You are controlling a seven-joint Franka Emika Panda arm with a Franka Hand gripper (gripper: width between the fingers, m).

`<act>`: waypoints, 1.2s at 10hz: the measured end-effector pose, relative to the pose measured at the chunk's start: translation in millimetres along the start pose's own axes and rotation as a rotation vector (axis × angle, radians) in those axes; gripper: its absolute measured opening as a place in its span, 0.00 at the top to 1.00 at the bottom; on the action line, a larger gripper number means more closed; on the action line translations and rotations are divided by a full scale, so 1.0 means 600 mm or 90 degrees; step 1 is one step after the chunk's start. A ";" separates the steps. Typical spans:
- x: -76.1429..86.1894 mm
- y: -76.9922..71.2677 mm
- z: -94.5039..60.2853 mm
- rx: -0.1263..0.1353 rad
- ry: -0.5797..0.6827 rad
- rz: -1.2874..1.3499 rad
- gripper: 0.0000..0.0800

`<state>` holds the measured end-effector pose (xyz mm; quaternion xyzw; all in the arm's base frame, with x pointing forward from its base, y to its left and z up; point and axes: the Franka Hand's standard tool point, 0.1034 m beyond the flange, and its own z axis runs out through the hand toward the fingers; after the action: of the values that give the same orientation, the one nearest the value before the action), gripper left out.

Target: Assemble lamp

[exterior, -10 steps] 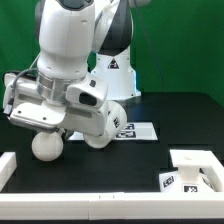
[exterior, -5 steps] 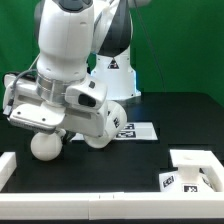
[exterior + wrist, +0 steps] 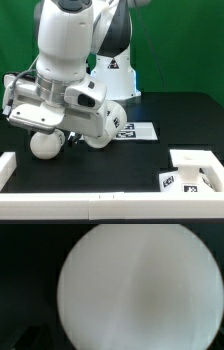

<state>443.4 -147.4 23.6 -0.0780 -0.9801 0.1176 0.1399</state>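
Little is being changed since the earlier frame: the gripper (image 3: 44,131) is being kept low over the bulb (image 3: 42,147). Nearest, the base (image 3: 196,160) is lying at the exterior view's right. The bulb is sitting on the table (image 3: 100,170) at the left, and whether it is being clasped cannot be told.

Black table (image 3: 180,115): matte and flat, fills the lower half of the exterior view. Green backdrop (image 3: 180,45) behind it, visible on both sides. Marker board (image 3: 143,130) lies flat on the table near the middle, its exterior-view-left part hidden; two tags legible. White rail (image 3: 100,191) runs along the near table edge, with a raised end piece (image 3: 8,168) at the exterior view's left.
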 end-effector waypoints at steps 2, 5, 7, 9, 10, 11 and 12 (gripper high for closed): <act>0.000 0.000 0.001 0.000 0.000 0.001 0.13; 0.000 -0.001 0.001 0.000 0.001 0.002 0.13; 0.001 -0.010 -0.025 -0.001 -0.015 0.017 0.13; 0.005 -0.021 -0.074 -0.004 -0.045 0.058 0.13; 0.003 -0.026 -0.101 -0.008 -0.061 0.126 0.13; -0.001 -0.026 -0.121 -0.014 -0.075 0.194 0.13; -0.010 -0.019 -0.129 -0.026 -0.089 0.268 0.13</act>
<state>470.2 -143.2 97.2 -0.2751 -0.9517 0.1292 0.0422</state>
